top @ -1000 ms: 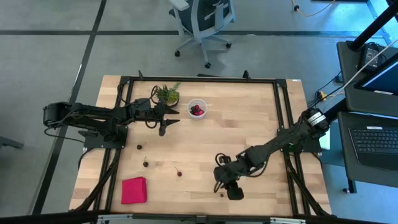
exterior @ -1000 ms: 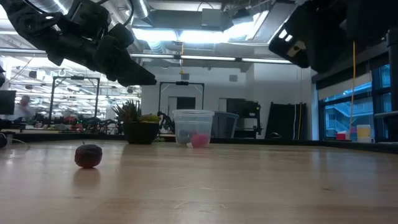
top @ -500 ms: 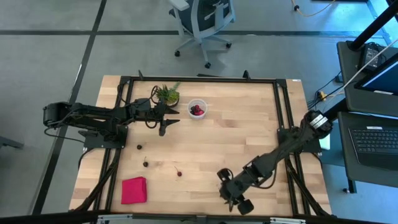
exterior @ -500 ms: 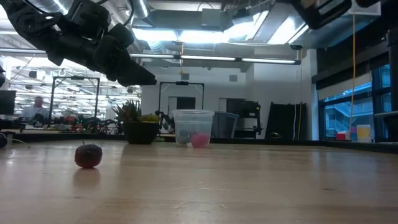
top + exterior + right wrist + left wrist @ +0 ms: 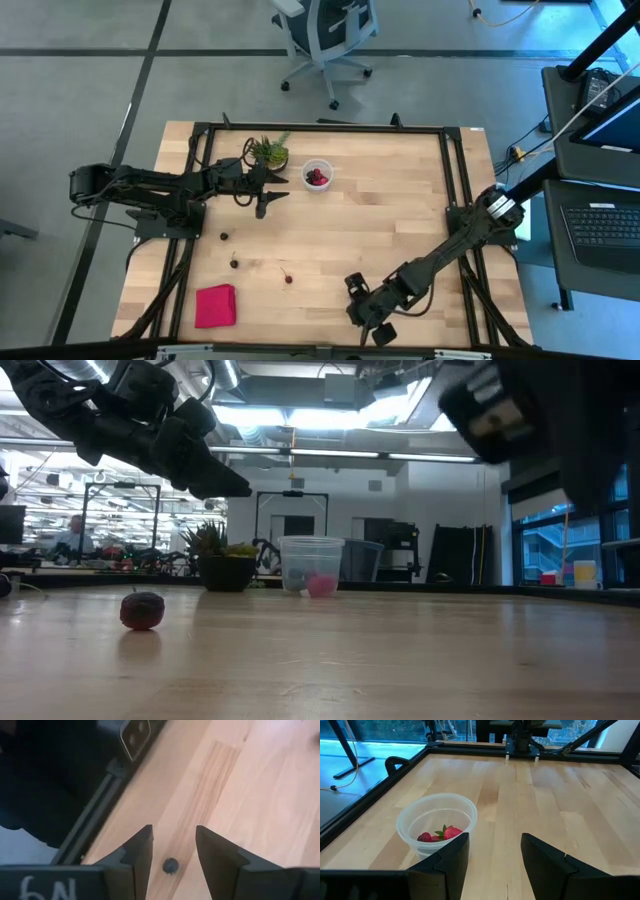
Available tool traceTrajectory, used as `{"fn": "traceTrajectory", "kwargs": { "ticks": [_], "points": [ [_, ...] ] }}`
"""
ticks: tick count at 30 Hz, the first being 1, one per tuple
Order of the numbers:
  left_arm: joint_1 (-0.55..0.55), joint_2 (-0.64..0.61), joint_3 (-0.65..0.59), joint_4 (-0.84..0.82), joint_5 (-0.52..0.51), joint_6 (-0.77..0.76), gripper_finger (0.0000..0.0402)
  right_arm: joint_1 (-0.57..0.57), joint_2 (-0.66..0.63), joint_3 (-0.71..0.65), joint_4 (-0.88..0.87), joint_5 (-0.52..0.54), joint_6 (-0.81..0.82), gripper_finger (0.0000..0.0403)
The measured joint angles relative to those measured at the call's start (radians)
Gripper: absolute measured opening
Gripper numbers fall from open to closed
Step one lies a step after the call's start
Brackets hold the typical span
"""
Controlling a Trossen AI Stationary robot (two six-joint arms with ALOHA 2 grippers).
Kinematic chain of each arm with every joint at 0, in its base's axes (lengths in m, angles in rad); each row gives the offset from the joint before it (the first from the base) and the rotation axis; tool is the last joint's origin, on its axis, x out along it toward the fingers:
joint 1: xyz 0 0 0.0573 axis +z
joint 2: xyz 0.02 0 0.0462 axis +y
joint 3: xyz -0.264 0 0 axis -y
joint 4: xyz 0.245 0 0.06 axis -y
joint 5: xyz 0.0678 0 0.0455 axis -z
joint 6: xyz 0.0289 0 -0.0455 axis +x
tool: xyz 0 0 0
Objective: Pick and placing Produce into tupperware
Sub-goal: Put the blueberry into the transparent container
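Observation:
The tupperware [image 5: 317, 176] is a small clear round cup standing on its base near the table's far edge, with a few red fruits [image 5: 442, 834] lying in it. Three loose dark fruits [image 5: 223, 236] [image 5: 234, 263] [image 5: 288, 277] lie on the wood. My left gripper [image 5: 262, 208] hovers open just left of the cup [image 5: 436, 822]. My right gripper [image 5: 368, 318] is open near the table's near edge. One tiny dark fruit [image 5: 171, 865] lies on the table between its fingers, untouched. A dark red fruit [image 5: 142, 610] also shows in the low view.
A spiky green potted plant [image 5: 268, 152] stands just left of the cup. A flat pink-red cloth [image 5: 215, 305] lies at the near left. The table's black frame rail [image 5: 107, 805] runs close to my right gripper. Bare wood spans the table's middle and right.
My right gripper has swung toward the table's near edge, then come back a little to the left; it now stands over a small dark fruit there. The cup and the loose fruits have not moved.

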State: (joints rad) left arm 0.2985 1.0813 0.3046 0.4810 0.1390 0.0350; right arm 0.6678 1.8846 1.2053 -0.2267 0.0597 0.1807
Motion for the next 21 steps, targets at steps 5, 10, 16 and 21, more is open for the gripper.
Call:
{"fn": "traceTrajectory", "kwargs": {
  "ticks": [5,10,16,21],
  "points": [
    [0.0,0.0,0.0,-0.004,0.0,-0.007,0.0173,0.001,0.063,0.0,-0.03,0.0,0.051,0.0152],
    [0.0,0.0,0.0,-0.031,0.0,-0.007,0.0173,0.003,0.106,0.0,-0.047,0.0,0.078,0.0152],
    [0.0,0.0,0.0,-0.033,0.0,-0.007,0.0173,0.002,0.111,0.001,-0.06,0.0,0.129,0.0152],
    [0.0,0.0,0.0,-0.036,0.0,-0.007,0.0173,0.002,0.111,0.001,-0.033,-0.006,0.307,0.0152]
  ]
}}
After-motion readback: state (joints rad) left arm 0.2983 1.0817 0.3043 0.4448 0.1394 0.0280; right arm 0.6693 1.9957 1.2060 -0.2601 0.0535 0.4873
